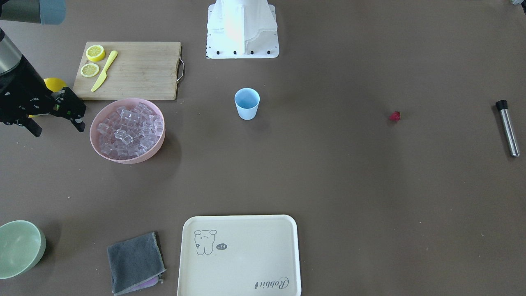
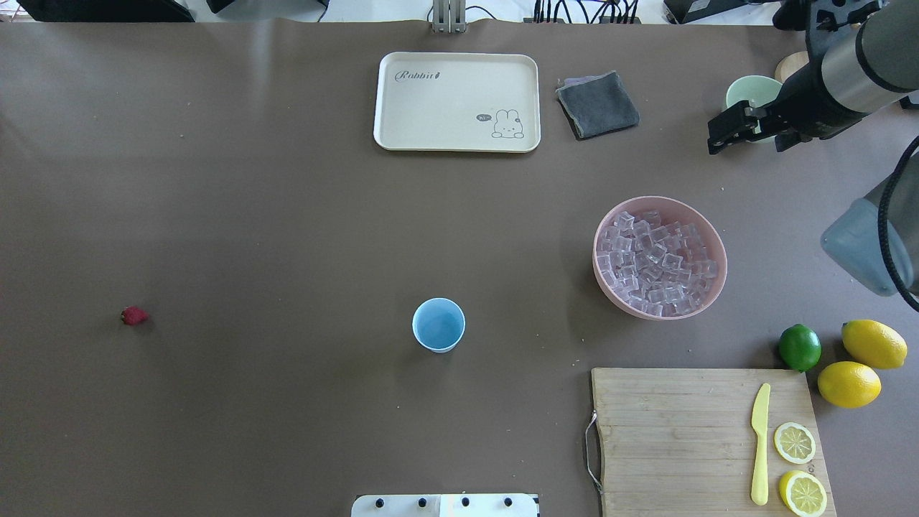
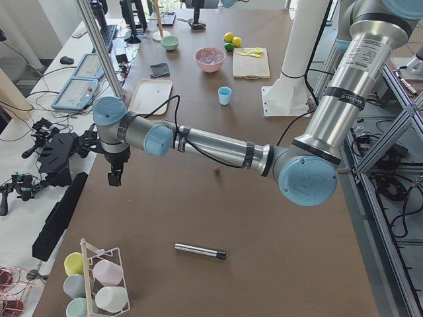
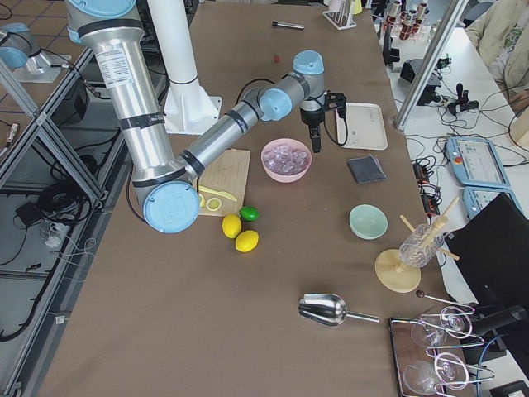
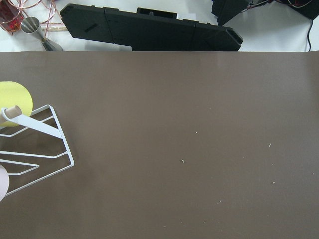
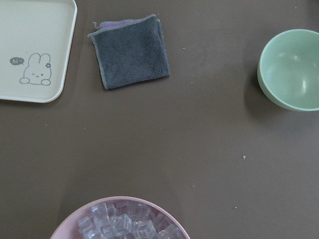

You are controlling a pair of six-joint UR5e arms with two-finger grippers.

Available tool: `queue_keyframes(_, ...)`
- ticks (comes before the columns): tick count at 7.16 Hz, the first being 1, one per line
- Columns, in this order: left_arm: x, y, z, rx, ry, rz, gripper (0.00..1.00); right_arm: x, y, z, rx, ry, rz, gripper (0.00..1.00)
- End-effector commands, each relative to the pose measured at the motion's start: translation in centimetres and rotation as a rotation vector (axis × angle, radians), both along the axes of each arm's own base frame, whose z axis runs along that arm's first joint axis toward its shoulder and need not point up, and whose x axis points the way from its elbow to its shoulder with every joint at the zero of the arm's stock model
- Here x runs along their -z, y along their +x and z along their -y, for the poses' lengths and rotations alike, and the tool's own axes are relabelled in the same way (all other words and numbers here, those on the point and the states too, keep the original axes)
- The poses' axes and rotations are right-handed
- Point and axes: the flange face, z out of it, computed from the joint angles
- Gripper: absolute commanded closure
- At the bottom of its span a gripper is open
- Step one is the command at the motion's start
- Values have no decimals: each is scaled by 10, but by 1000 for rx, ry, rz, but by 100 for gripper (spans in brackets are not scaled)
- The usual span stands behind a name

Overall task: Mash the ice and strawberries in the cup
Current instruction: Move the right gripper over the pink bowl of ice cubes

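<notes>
Probably slick, hard, light: pinch one ice [image 1: 128, 131] cube across flat faces with wide-spread, empty right gripper [image 1: 58, 128]; cannot tell for left gripper [image 3: 115, 179].

Ice [image 2: 657, 262] in bowl [image 2: 721, 253] — cup [image 2: 439, 325] between it and, apparently, strawberry [image 2: 134, 315].

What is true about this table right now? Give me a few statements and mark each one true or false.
1. The light blue cup is empty. True.
2. The strawberry lies in the pink bowl. False: it lies alone on the table, far from the bowl.
3. The ice is heaped in the pink bowl. True.
4. The right gripper is shut on an ice cube. False: it is open and holds nothing.
5. The yellow knife lies on the cutting board. True.
</notes>
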Motion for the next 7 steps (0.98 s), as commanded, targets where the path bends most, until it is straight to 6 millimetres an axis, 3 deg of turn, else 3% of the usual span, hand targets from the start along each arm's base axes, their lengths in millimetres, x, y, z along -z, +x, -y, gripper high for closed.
queue_keyframes(1,-6,0,3,-3,-11,-3,2,-10,-37,-9,41,4,-42,0)
queue_keyframes(5,-8,2,4,-3,13,-5,2,-31,-60,-15,79,-27,-70,0)
queue_keyframes(7,-7,2,5,-4,21,-5,2,-32,-81,-27,94,-56,-65,0)
